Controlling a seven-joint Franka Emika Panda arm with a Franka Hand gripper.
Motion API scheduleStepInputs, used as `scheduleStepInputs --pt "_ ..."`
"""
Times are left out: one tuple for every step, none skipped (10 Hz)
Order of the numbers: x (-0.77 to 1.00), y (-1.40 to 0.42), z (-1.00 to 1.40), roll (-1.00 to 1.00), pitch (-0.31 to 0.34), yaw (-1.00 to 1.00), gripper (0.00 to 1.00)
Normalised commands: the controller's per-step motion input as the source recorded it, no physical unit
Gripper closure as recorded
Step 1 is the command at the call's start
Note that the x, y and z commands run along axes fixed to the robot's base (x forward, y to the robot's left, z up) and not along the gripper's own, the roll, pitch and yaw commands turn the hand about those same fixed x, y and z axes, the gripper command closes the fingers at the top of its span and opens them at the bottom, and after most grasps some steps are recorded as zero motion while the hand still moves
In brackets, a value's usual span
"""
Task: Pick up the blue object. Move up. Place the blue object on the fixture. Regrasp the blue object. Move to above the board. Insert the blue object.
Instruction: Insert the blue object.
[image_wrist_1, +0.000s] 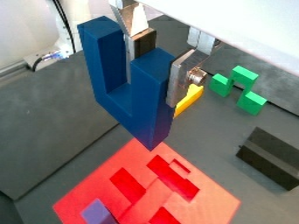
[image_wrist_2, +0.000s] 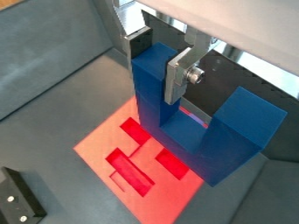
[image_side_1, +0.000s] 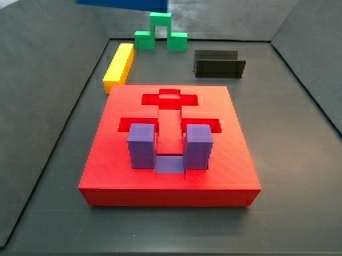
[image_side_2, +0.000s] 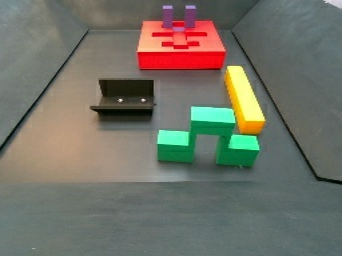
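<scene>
Dark grey walled floor; the two-finger gripper (image_wrist_1: 155, 63) hangs above the thick red square board (image_wrist_1: 146, 188), clamped on the dark-blue U-shaped block (image_wrist_1: 128, 83).
In both wrist views the flat silver fingers (image_wrist_2: 181, 74) pinch one prong of the blue block (image_wrist_2: 193, 118), which is held off the floor over the board (image_wrist_2: 122, 144); in a side view a lighter purple U-shaped block (image_side_1: 171, 147) sits in the board's (image_side_1: 170, 165) recess; the black L-shaped fixture (image_side_2: 124, 99) stands apart, near the green block (image_side_2: 207, 135) and the long yellow bar (image_side_2: 243, 97).
</scene>
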Motion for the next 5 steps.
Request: scheduleStepInputs --pt "0.63 0.15 -0.06 0.0 0.066 0.23 1.0" --pt "0.76 0.19 0.0 -0.02 0.156 0.17 1.0" --pt "0.86 0.19 -0.06 -0.03 0.107 0.15 1.0" --pt "0.88 0.15 -0.22 0.0 0.087 0.19 1.0" --pt "0.75 0.05 -0.41 0.17 0.06 0.2 1.0"
